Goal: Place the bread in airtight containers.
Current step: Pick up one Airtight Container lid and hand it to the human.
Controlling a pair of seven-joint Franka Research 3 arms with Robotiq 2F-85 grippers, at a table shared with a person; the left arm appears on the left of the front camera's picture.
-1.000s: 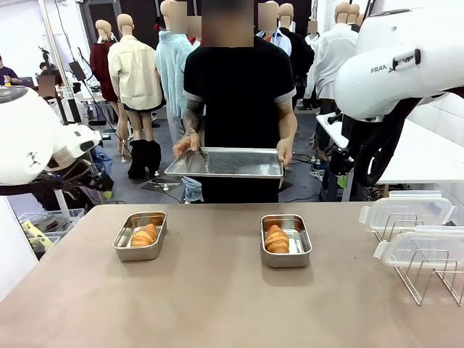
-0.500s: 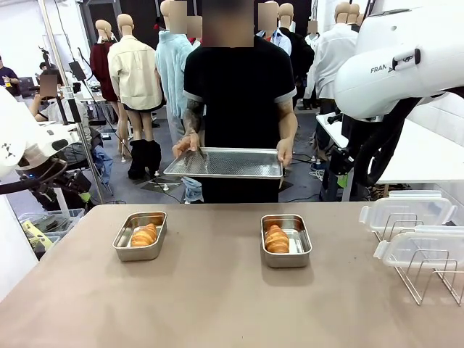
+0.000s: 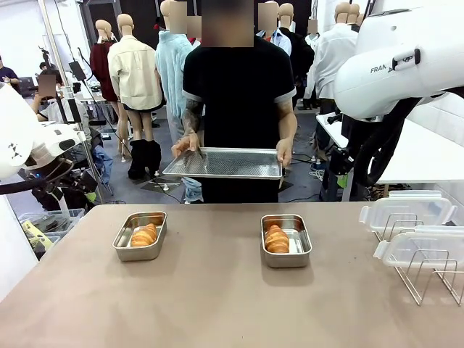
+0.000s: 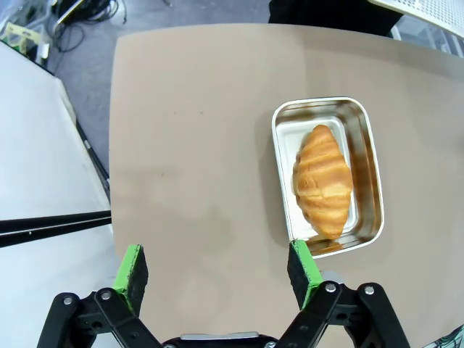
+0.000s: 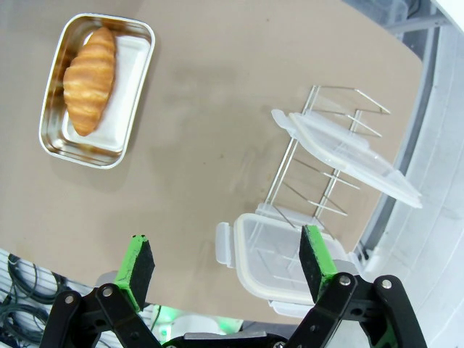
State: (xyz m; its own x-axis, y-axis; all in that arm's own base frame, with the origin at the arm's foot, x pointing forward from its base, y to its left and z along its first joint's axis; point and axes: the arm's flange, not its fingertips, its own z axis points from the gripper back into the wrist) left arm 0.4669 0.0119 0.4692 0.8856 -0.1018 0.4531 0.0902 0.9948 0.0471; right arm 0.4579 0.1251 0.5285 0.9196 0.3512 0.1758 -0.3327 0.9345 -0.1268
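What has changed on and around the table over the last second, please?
The left arm has drawn back toward the left edge of the front view, away from the table. Nothing was taken hold of or let go. The two croissants lie in their tins, the person holds the steel tray, and the clear lids rest on the wire rack, all as before.

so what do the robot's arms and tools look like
The left arm and right arm both have smooth, rounded, glossy white shells. The right one carries black "FRAN" lettering. The left tool and right tool look the same: black linked fingers with silver rivets at the joints, each finger tipped with a bright green pad.
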